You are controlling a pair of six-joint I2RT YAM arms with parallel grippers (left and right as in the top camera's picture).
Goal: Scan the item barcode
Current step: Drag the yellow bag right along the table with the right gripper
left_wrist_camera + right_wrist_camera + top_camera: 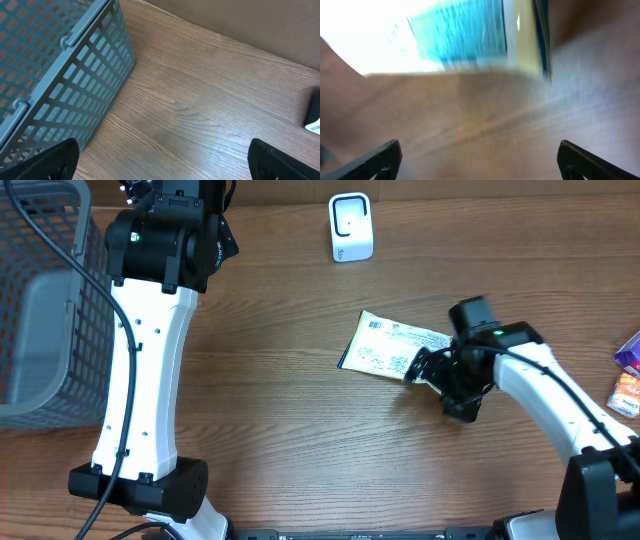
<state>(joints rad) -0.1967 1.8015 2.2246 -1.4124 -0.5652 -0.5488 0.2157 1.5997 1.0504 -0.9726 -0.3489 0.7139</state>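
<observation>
The item is a flat pale-yellow packet [385, 345] with printed text, lying on the wooden table right of centre. In the right wrist view it shows blurred, with blue print [460, 40], ahead of the fingers. My right gripper [422, 369] hovers at the packet's right end and stands open [480, 160], with only bare table between its fingertips. A small white scanner [351, 227] stands upright at the back; a sliver of it shows at the left wrist view's right edge [314, 116]. My left gripper [162, 160] is open over bare wood at the back left, holding nothing.
A grey mesh basket [40, 300] fills the left edge of the table, close beside the left gripper [60, 65]. Two small colourful packs [628, 375] lie at the far right edge.
</observation>
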